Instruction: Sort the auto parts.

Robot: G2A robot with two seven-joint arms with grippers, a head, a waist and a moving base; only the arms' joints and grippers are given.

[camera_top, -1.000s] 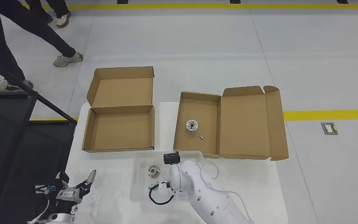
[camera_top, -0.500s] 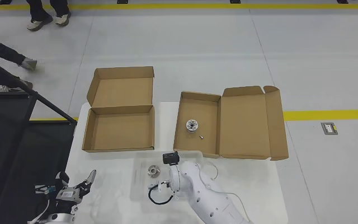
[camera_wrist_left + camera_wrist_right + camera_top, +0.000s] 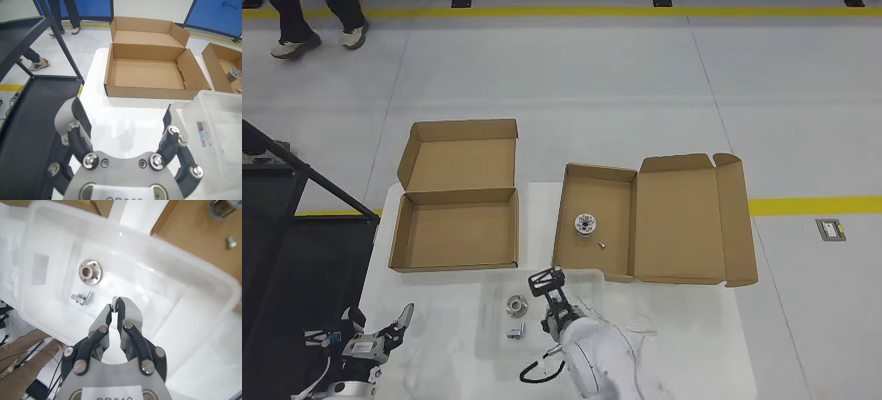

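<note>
At the near left edge of the worktop, your left end effector (image 3: 122, 106) hangs with its fingers spread and nothing between them. Further in, the right end effector (image 3: 113, 310) is clamped on a small threaded bolt (image 3: 115, 300) above the clear bin (image 3: 151, 243). The bolt is light and stiff, but it is pinched at the very fingertips and its round shank could roll out, so carry it steadily. The flanged hub (image 3: 90, 272) and small bracket (image 3: 83, 298) lie on the bin's floor. The hub looks heavier and is best taken across its rim. Beyond, the far right box (image 3: 587, 180) holds a similar bolt (image 3: 231, 242).
</note>
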